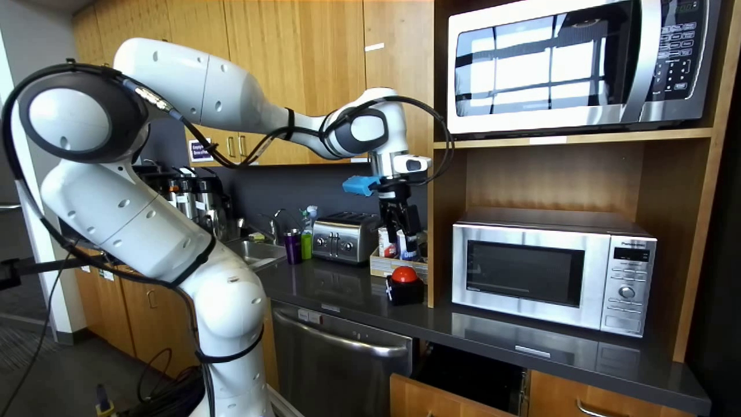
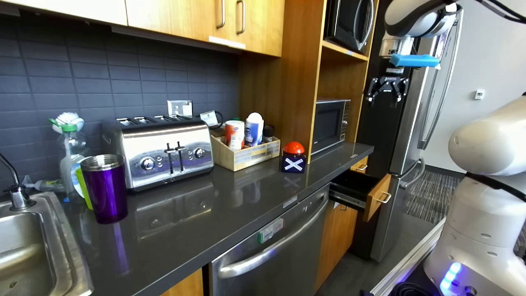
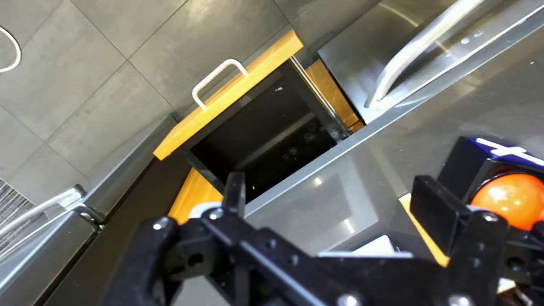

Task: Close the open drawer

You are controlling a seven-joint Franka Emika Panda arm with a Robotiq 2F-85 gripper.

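The drawer stands pulled out under the counter, with its honey-brown front (image 1: 431,402) at the lower edge of an exterior view. It also shows open in an exterior view (image 2: 374,199), with a metal pull and dark inside. In the wrist view the drawer (image 3: 231,97) lies top centre, its inside dark with small specks. My gripper (image 1: 402,236) hangs above the counter, well above the drawer and apart from it. In an exterior view the gripper (image 2: 385,96) points down with fingers spread. In the wrist view the gripper (image 3: 335,193) is open, with nothing between its fingers.
A counter edge (image 3: 297,168) runs between gripper and drawer. A red button on a black box (image 2: 294,158) stands near the cabinet wall. A microwave (image 1: 550,278), toaster (image 1: 345,237), dishwasher handle (image 1: 341,341) and fridge (image 2: 411,123) are nearby.
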